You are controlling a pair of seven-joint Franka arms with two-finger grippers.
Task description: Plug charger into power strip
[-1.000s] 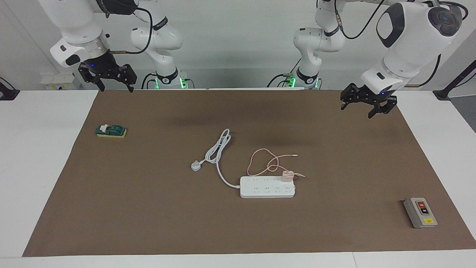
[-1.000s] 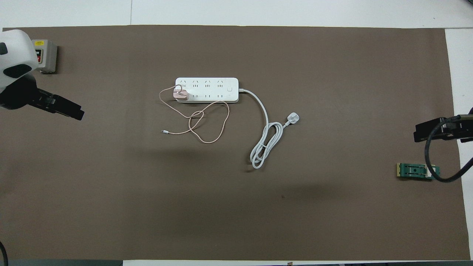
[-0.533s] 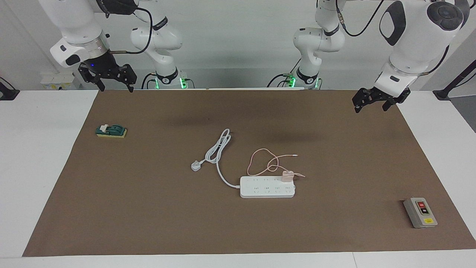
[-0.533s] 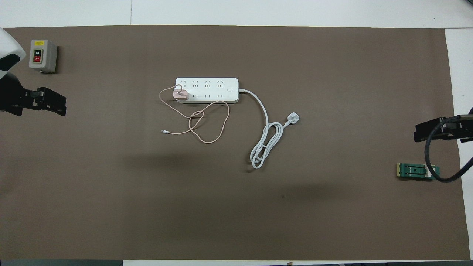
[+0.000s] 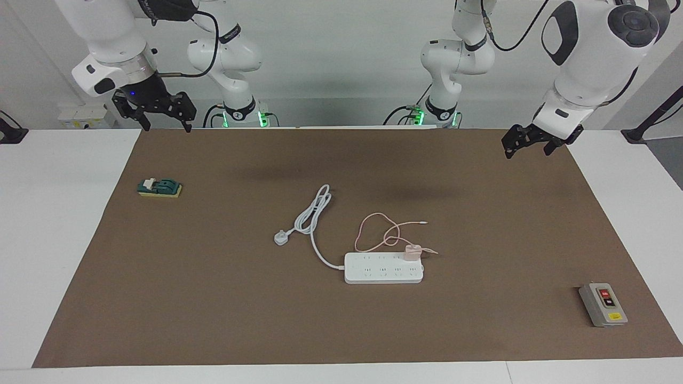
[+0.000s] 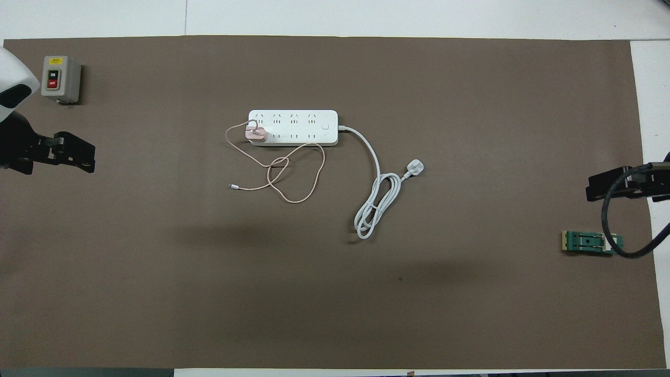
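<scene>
Left gripper (image 5: 525, 146), spread and empty, has pulled back up over the mat's (image 5: 213, 320) edge at its own end; right gripper (image 5: 160, 114) waits spread; charger (image 5: 412, 252) sits in power strip (image 5: 383, 268), so plugging looks done.

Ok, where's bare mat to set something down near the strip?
Bare mat lies between the power strip and the grey button box, and on the robots' side of the white cord. Crowded: the charger and its pink cable loops beside the strip.

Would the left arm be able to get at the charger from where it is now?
Probably yes. The left gripper hangs open over the mat's edge, and nothing stands over the bare mat between it and the charger, which sits on the power strip.
</scene>
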